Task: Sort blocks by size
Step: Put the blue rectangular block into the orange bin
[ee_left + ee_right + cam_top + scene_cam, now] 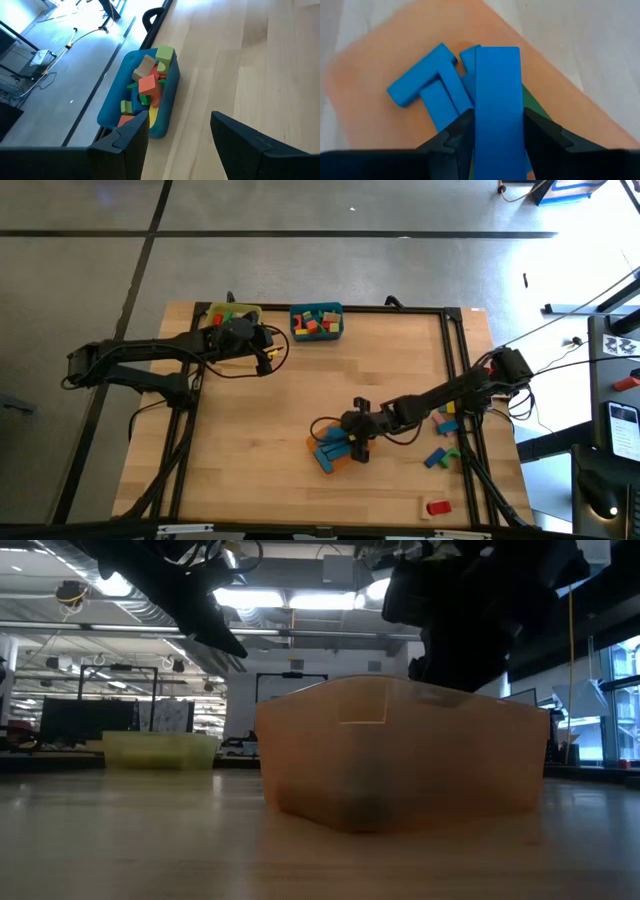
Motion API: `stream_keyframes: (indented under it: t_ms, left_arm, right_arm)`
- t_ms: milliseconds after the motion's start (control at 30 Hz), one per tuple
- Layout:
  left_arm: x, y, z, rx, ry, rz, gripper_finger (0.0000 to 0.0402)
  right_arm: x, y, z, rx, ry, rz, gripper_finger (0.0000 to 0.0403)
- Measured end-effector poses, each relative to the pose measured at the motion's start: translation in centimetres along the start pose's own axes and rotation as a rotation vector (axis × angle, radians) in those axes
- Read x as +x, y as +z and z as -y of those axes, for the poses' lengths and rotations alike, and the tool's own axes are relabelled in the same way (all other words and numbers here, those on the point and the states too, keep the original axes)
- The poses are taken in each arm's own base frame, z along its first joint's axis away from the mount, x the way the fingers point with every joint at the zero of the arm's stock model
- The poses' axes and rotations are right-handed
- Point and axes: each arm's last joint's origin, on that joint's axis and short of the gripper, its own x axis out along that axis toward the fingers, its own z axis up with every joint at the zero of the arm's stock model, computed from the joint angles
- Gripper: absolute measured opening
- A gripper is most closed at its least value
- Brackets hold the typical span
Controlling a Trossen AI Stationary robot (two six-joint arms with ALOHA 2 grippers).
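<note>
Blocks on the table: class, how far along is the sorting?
Done: mixed blocks fill the teal bin, more lie in the yellow bin, blue ones in the orange bin. In hand: the right gripper holds a long blue block above the orange bin. Left: loose blocks near the right edge. Left gripper waits open.

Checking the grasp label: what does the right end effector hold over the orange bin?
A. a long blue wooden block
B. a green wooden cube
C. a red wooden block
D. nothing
A: the right end effector clamps a long blue wooden block between its fingers above the orange plastic bin.
</note>
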Motion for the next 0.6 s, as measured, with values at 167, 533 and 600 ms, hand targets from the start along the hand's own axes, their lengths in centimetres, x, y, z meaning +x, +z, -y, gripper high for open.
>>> stream_keyframes:
  t_ms: [167, 533, 600]
  left_arm:
    - [0.0, 0.0, 0.0, 0.0, 0.0, 0.0, 0.0196]
    - [0.0, 0.0, 0.01, 0.0, 0.0, 0.0, 0.0196]
    - [0.0, 0.0, 0.0, 0.0, 0.0, 0.0, 0.0196]
  right_arm:
    - [0.14, -0.33, 0.16, -0.021, -0.027, -0.032, 0.0149]
    - [0.15, -0.45, 0.35, -0.023, -0.076, -0.03, 0.0161]
    - [0.25, -0.66, 0.44, -0.024, -0.081, -0.044, 0.0175]
